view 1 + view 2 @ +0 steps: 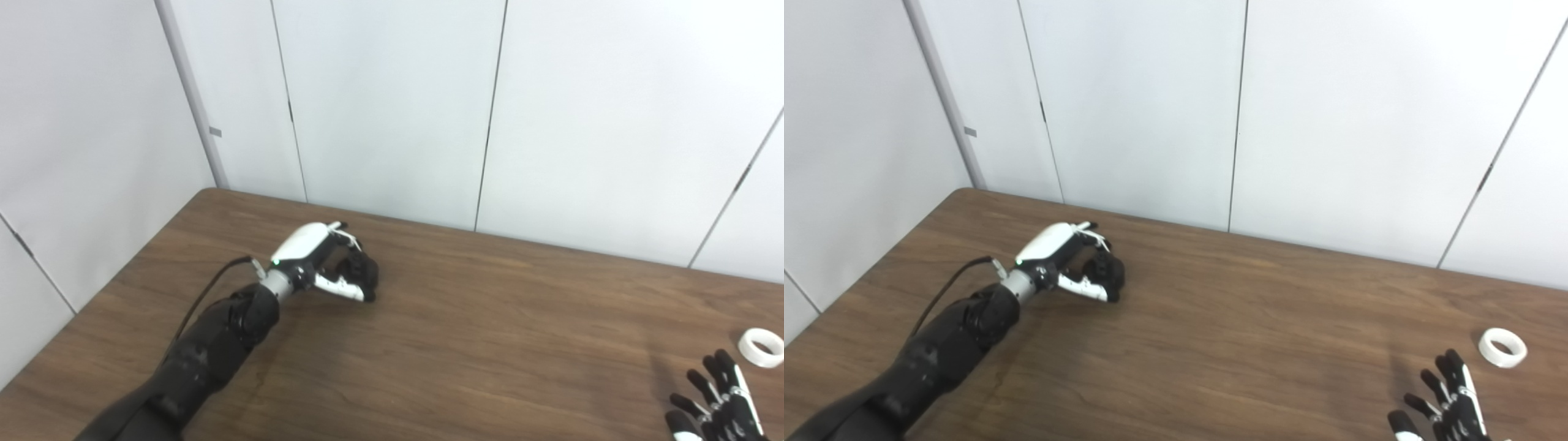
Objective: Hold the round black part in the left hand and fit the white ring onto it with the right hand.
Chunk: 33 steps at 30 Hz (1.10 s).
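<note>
The round black part point(362, 271) sits low over the brown table point(465, 331) at the back left, and my left hand point(318, 257) is curled around it from the left, thumb under its near side, fingers over the top. Most of the part is hidden by the fingers, and I cannot tell whether it touches the table. The white ring point(761, 347) lies flat on the table at the far right. My right hand point(713, 404) is at the bottom right corner, fingers spread and holding nothing, a short way in front and left of the ring point(1502, 347).
White wall panels point(392, 104) close off the table's back and left edges. The left forearm point(202, 355) with its black cable lies across the table's near left part. Nothing else stands on the wood.
</note>
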Tool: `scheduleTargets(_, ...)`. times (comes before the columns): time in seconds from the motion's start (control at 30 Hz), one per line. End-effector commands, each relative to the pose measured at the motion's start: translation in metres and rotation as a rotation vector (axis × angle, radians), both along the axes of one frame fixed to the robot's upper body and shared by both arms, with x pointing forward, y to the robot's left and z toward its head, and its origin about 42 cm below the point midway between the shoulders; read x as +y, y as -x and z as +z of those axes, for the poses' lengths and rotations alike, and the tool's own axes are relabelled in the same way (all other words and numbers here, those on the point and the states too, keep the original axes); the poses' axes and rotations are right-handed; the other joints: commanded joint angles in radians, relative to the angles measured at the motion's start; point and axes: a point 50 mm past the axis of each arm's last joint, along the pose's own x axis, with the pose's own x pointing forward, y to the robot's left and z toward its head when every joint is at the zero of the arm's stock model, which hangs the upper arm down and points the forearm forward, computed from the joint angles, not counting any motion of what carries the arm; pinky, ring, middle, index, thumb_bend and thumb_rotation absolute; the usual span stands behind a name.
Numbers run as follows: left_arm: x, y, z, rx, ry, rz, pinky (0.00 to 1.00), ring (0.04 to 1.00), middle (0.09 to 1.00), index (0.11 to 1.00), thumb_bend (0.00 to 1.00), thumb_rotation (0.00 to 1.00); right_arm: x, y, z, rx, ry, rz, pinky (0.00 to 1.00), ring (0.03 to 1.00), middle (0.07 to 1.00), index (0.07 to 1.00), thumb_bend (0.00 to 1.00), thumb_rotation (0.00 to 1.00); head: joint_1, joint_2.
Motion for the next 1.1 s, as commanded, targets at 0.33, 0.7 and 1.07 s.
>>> scheduleTargets(0.33,-0.073,0.03,-0.002,-0.019,0.035,-0.315,1.0,0.989,0.771,0.48,0.52,0.06,0.012,-0.007,0.043,-0.139,0.054,0.009,0.75,0.901,0.949,0.959,0.55,0.56,-0.073,0.024)
scheduleTargets(0.7,-0.125,0.054,0.0,-0.014,0.06,-0.493,1.0,1.0,0.779,0.48,0.52,0.07,0.027,-0.008,0.066,-0.203,0.058,0.024,0.75,0.9,0.95,0.955,0.53,0.56,-0.152,0.052)
scheduleTargets(1.07,-0.162,0.074,-0.005,-0.004,0.078,-0.619,1.0,1.0,0.777,0.48,0.52,0.07,0.038,-0.003,0.091,-0.292,0.063,0.027,0.72,0.903,0.952,0.957,0.52,0.55,-0.234,0.072)
